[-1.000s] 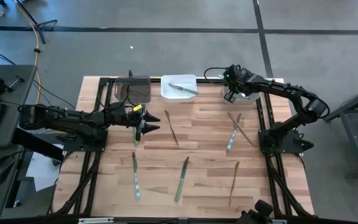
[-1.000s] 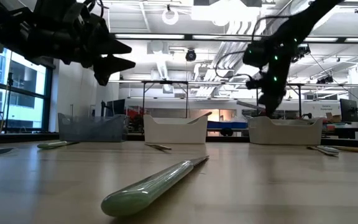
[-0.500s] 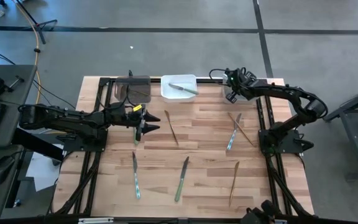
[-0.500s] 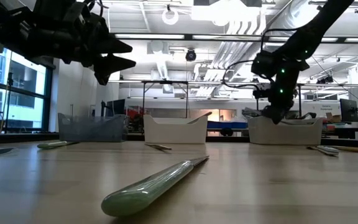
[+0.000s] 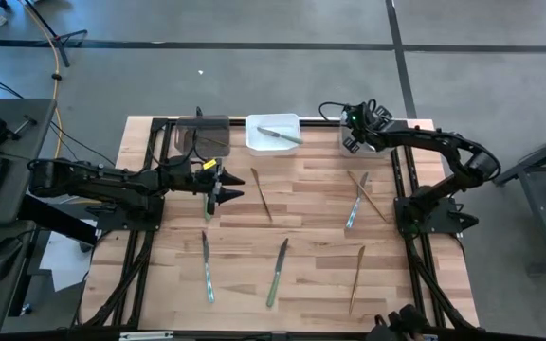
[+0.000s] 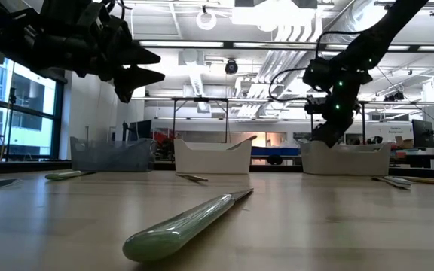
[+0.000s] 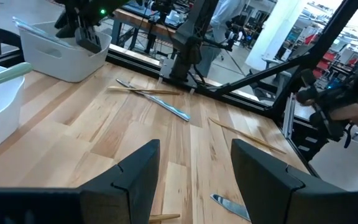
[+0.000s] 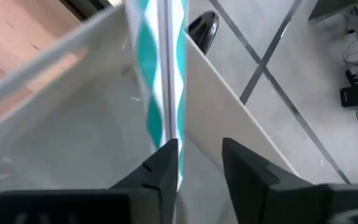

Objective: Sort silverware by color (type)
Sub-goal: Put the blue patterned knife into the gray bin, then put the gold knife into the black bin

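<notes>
My right gripper (image 5: 353, 138) hangs over the grey bin (image 6: 345, 158) at the far right, fingers apart (image 8: 201, 162). A light-blue-handled piece of silverware (image 8: 157, 74) stands blurred inside the bin by one finger. My left gripper (image 5: 226, 194) hovers open (image 7: 194, 174) above the table's left half, nothing between its fingers. On the wood lie a green piece (image 5: 207, 204), brown pieces (image 5: 262, 194) (image 5: 356, 278), a blue one (image 5: 207, 268), a green one (image 5: 278, 273) and a crossed blue and brown pair (image 5: 358, 201). My right gripper has the blue-handled piece's lower end (image 8: 166, 134) running down behind one fingertip (image 8: 163, 158), while the gap between the fingers holds nothing. I cannot tell whether that finger touches it. The piece stands steeply inside the grey bin.
A white bin (image 5: 273, 121) at the far middle holds one piece (image 5: 279, 135); a dark bin (image 5: 204, 135) stands to its left. Black frame rails (image 5: 401, 180) run along both table sides. A green-handled piece (image 6: 187, 226) lies close to the near edge.
My right gripper has dipped toward the grey bin's rim, tipping a little, and has come up slightly again over the bin.
</notes>
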`<state>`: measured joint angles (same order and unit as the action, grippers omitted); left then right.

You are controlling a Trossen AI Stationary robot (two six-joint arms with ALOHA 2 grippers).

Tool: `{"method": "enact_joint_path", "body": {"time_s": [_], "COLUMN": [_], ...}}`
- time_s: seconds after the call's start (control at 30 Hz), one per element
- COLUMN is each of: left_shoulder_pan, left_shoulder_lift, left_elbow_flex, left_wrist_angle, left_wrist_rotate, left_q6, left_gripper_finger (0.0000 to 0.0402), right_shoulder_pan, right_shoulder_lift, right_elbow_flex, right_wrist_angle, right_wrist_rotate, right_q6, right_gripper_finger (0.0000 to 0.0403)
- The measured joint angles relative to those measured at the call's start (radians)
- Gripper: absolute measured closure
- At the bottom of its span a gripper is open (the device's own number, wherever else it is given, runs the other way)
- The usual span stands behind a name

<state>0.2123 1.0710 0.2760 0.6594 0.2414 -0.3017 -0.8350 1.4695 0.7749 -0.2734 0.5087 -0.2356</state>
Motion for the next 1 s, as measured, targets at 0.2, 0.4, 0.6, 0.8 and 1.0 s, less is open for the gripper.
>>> {"method": "enact_joint_path", "body": {"time_s": [0.2,0.4,0.6,0.8,1.0], "left_shoulder_pan": [0.0,0.0,0.0,0.0,0.0], "left_shoulder_lift": [0.0,0.0,0.0,0.0,0.0], "left_elbow_flex": [0.0,0.0,0.0,0.0,0.0], "left_wrist_angle": [0.0,0.0,0.0,-0.002,-0.005], "left_wrist_rotate": [-0.003,-0.003,-0.003,-0.003,-0.002], "left_q6": [0.0,0.003,0.017,0.018,0.018], "left_gripper_finger": [0.0211,0.0211,0.0211,0.0211,0.0211], "right_shoulder_pan": [0.061,0.166,0.334,0.517,0.594], "right_shoulder_lift": [-0.085,-0.226,-0.283,-0.279,-0.278], "right_elbow_flex": [0.068,0.077,0.051,0.005,-0.088], "right_wrist_angle": [-0.134,-0.34,-0.604,-0.664,-0.656], "right_wrist_rotate": [0.0,-0.105,-0.258,-0.344,-0.363], "right_q6": [0.024,0.208,0.494,0.688,0.832], "right_gripper_finger": [0.0265,0.0292,0.0335,0.0339,0.0307]}}
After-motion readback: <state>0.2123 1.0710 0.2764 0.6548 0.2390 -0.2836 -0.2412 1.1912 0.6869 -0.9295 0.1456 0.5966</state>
